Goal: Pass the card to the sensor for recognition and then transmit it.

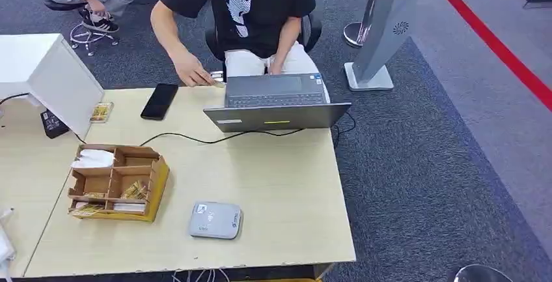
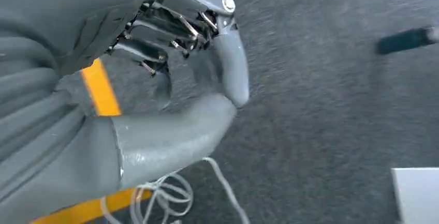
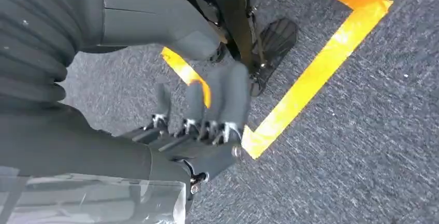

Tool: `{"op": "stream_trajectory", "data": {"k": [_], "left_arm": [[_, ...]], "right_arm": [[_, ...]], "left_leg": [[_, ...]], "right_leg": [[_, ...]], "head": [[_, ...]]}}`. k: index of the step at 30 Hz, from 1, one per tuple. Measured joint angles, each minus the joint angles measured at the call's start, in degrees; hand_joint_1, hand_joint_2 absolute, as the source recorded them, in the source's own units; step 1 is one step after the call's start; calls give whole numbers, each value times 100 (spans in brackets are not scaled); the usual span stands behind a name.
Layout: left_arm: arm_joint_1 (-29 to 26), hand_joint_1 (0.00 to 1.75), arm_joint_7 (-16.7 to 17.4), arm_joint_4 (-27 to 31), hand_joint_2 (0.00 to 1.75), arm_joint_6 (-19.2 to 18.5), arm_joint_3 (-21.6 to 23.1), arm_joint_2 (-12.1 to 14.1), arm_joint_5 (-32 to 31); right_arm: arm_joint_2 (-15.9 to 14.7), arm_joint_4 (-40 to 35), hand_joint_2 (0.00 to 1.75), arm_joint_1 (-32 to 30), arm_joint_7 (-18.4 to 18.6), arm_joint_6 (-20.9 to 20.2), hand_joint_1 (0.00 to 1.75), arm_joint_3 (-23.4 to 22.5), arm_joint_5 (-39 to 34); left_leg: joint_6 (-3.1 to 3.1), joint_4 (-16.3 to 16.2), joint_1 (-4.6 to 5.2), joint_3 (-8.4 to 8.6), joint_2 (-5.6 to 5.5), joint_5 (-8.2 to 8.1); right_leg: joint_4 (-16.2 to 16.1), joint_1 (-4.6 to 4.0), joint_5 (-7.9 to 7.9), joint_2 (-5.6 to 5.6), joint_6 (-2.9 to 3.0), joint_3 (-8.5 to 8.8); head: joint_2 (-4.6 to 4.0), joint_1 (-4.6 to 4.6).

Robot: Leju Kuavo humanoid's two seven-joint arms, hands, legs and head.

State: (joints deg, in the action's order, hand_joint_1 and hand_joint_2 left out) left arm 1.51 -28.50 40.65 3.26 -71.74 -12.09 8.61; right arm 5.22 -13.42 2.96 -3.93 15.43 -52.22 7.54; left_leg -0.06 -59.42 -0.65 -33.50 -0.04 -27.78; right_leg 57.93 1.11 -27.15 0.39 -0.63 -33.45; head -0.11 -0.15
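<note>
A grey card sensor (image 1: 215, 220) lies flat near the table's front edge. To its left stands a cardboard compartment box (image 1: 160, 178) with gold cards (image 1: 135, 191) in its front cells and white paper in a back cell. Another gold card (image 1: 101, 111) lies at the back left of the table. My left hand (image 2: 171, 32) hangs over dark carpet, its index fingertip touching the thumb (image 2: 171, 136) tip and nothing in it. My right hand (image 3: 202, 131) also hangs over the carpet, with its fingers spread and empty.
A person sits behind the table, one hand (image 1: 193, 73) resting beside an open laptop (image 1: 276, 103). A black phone (image 1: 159, 101) lies next to that hand. A white box (image 1: 45, 73) stands at the back left. A black cable (image 1: 189, 139) crosses the tabletop (image 1: 280, 184). Yellow floor tape (image 3: 310, 74) runs below.
</note>
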Motion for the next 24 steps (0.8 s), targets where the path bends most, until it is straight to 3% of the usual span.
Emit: {"op": "stream_trajectory", "data": {"k": [11,15,18,19,20,22,24], "left_arm": [[145,175,19,-755,175,-2,-225,194,6],[192,175,543,-929,175,335,-323,183,70],[249,175,1115,-1521,175,790,-402,195,48],[255,133,1310,-1659,175,921,-402,192,-57],[262,0,1651,-1833,175,1063,-384,188,-243],[259,0,2310,-2059,175,994,-274,153,-624],[237,0,3512,-2253,175,743,-19,172,-1652]], "right_arm": [[-7,2,175,-7,4,0,175,105,22],[-7,2,175,-39,7,-234,175,341,799],[-7,4,175,-100,221,-720,175,840,1574],[-4,9,175,-103,333,-838,134,929,1686],[9,20,175,-109,496,-984,0,1043,1823],[31,46,175,-141,753,-1216,0,1196,2029],[50,61,175,-194,1105,-1453,0,1397,2255]], "left_leg": [[2,1,-2,3,1,-2],[2,1,0,2,0,-2],[3,1,0,3,2,-2],[3,0,0,5,1,-2],[3,0,0,4,1,-2],[3,0,1,3,0,-2],[3,0,1,3,0,-3]], "right_leg": [[0,-2,-1,-1,1,-1],[0,0,-1,-1,1,-1],[0,0,-1,-1,0,-1],[0,0,-1,-1,0,-1],[0,0,-1,-1,0,-1],[0,0,-1,-1,0,-1],[0,0,-1,-2,0,-1]], "head": [[0,-7],[0,-7],[0,-7],[0,-4],[0,-7],[0,-7],[0,-2]]}}
